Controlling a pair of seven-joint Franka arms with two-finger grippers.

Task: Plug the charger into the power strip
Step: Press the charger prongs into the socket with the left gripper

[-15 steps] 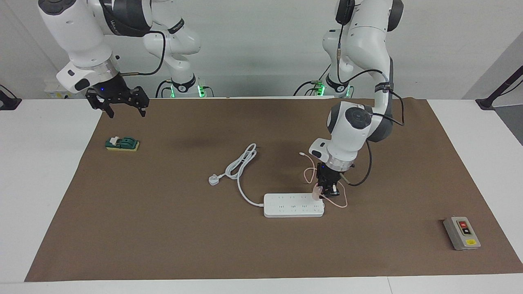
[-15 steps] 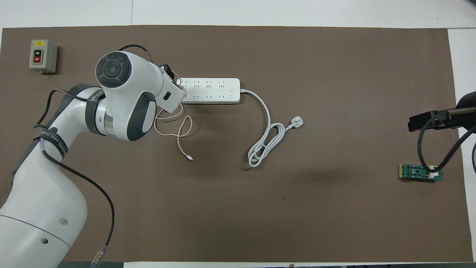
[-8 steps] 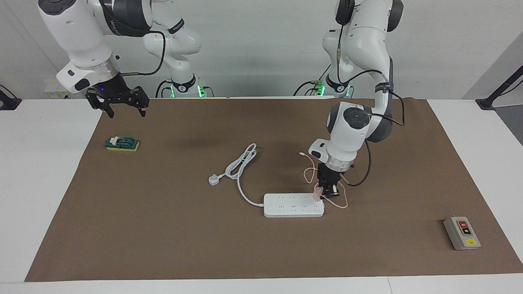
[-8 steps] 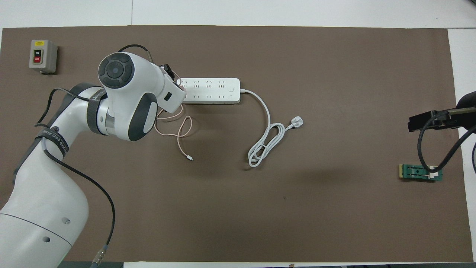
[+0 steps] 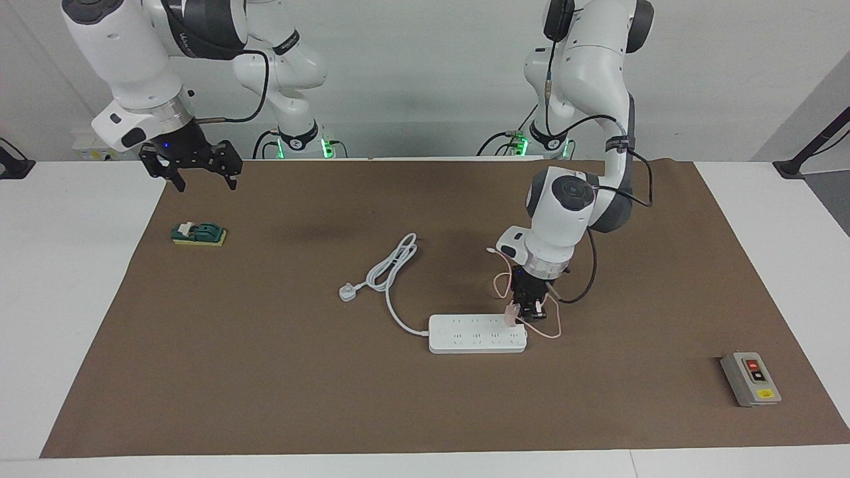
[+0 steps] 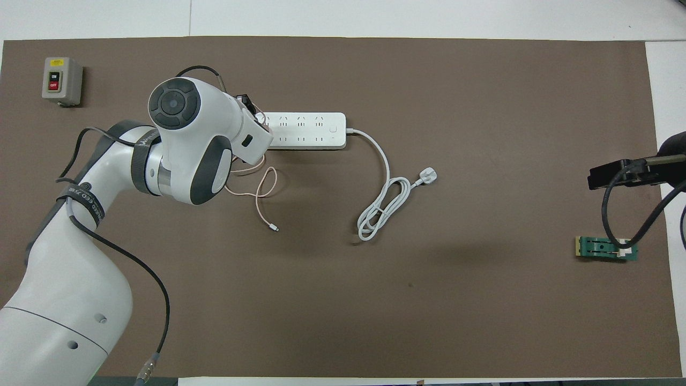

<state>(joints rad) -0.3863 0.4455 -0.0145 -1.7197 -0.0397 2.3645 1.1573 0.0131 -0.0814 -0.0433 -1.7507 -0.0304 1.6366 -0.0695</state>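
The left pincer point(image 5: 529, 311) points down over the end of the power strip point(image 5: 477, 334) that lies toward the left arm's end of the table point(image 5: 40, 279); its fingers are pinched on the charger point(image 5: 511, 315), a small pale-pink cube held at the top face of the strip, at the row of outlets nearer to the robots; whether the charger's pins are seated in a socket cannot be told. The charger's thin pink cable point(image 6: 261, 198) loops on the brown mat point(image 5: 265, 372) nearer to the robots than the strip and ends in a tiny white connector point(image 6: 275, 229).

The power strip lies flat on the mat, long side across the table; its thick white cord point(image 5: 392, 279) leaves the end toward the right arm, coils nearer to the robots, and ends in a white three-pin plug point(image 5: 347, 291) lying loose on the mat.

The right pincer point(image 5: 197, 174) waits in the air over the mat's edge at the right arm's end, fingers spread, holding nothing; a green block point(image 5: 198, 234) lies on the mat below it. A grey switch box point(image 5: 750, 379) with red and black buttons sits at the left arm's end, farther from the robots than the strip.
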